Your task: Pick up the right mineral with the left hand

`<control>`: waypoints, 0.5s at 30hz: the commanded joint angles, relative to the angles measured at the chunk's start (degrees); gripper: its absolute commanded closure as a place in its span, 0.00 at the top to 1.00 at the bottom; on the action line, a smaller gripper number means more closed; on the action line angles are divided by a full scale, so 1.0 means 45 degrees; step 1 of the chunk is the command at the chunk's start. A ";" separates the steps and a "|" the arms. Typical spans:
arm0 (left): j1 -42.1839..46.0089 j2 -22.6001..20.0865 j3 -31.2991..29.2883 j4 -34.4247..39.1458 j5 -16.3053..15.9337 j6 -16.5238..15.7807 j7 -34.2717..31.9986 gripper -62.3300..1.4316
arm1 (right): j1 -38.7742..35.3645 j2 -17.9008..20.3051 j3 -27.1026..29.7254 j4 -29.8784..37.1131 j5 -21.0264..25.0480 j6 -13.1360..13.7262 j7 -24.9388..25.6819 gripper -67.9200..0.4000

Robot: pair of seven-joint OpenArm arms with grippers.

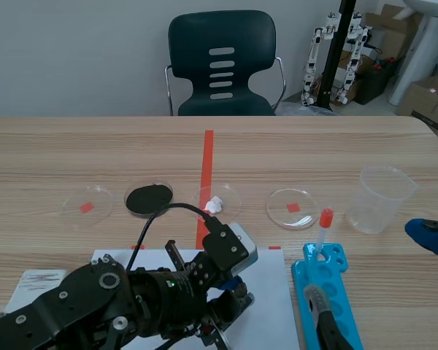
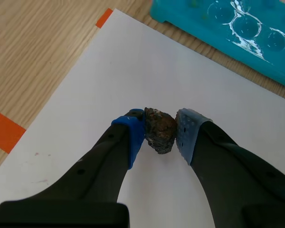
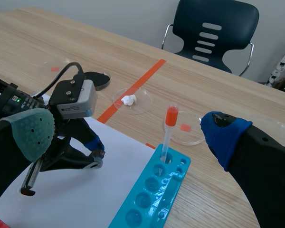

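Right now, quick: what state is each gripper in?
Left gripper: closed on the dark mineral.
Right gripper: open, holding nothing.

Black jointed left arm (image 1: 95, 299), screws visible, green LED (image 1: 171, 284). Grey camera box (image 1: 237, 246) at its 2 o'clock end, with black cable (image 1: 157, 215) looping off at 10 o'clock. left gripper (image 2: 160, 135) pads blue and grey; right gripper (image 3: 128, 130) pads grey-green and blue.

Left arm (image 1: 95, 299) over white paper (image 1: 274, 292), teal rack (image 1: 348, 292), plastic cup (image 1: 379, 200)
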 commanded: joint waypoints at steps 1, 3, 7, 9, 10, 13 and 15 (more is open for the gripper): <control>0.0175 -0.0335 -0.0243 0.1175 -0.0034 -0.0141 -0.0015 0.17 | -0.0024 0.0136 0.0010 0.0107 0.0136 0.0010 0.0228 0.96; 0.0505 -0.0743 -0.0636 0.2152 -0.0029 -0.0155 -0.0019 0.17 | -0.0024 0.0136 0.0010 0.0107 0.0136 0.0010 0.0228 0.96; 0.1384 -0.1559 -0.1807 0.4133 -0.0049 -0.0160 -0.0015 0.17 | -0.0024 0.0136 0.0010 0.0107 0.0136 0.0010 0.0228 0.96; 0.1982 -0.1914 -0.2526 0.5013 -0.0053 -0.0160 -0.0015 0.17 | -0.0024 0.0136 0.0010 0.0107 0.0136 0.0010 0.0228 0.96; 0.2302 -0.2035 -0.2885 0.5387 -0.0053 -0.0160 -0.0019 0.17 | -0.0024 0.0136 0.0010 0.0107 0.0136 0.0010 0.0228 0.96; 0.3269 -0.2312 -0.4187 0.6285 -0.0044 -0.0160 -0.0015 0.17 | -0.0024 0.0136 0.0010 0.0107 0.0136 0.0010 0.0228 0.96; 0.3905 -0.2375 -0.5187 0.6688 -0.0049 -0.0155 -0.0019 0.17 | -0.0024 0.0136 0.0010 0.0107 0.0136 0.0010 0.0228 0.96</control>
